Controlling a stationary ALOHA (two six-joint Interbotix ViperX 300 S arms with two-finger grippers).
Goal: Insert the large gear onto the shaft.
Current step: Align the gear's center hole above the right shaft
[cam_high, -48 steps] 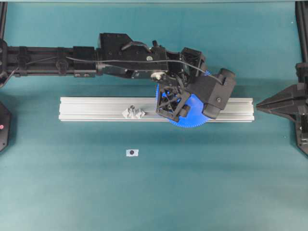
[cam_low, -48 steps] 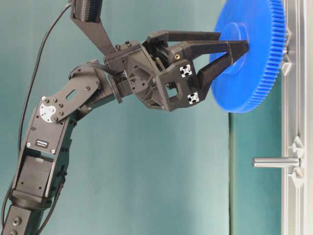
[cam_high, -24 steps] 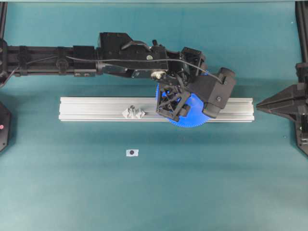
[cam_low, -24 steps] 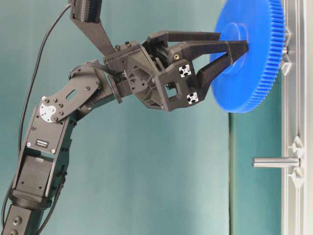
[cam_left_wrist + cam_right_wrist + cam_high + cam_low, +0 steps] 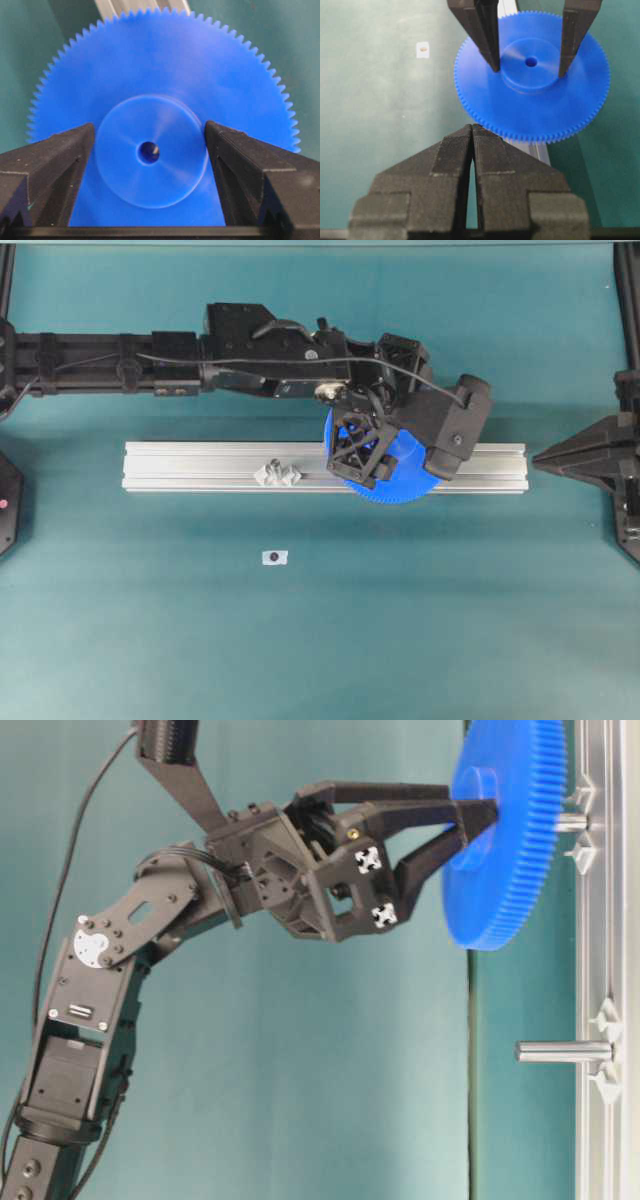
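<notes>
Left gripper (image 5: 150,145) straddles the hub of the large gear (image 5: 165,70), fingers spread and pressed against it at each side.

Only the table-level view shows the shaft (image 5: 572,821) standing square to the aluminium rail (image 5: 200,467), poking out behind the gear, whose face lies at a tilt to the rail; a second peg (image 5: 562,1051) stands bare. Right gripper (image 5: 471,135) rests well apart, jaws pressed together.

A teal mat is covering the counter (image 5: 150,640) edge to edge, soft even light is falling across it, and no walls are showing.
</notes>
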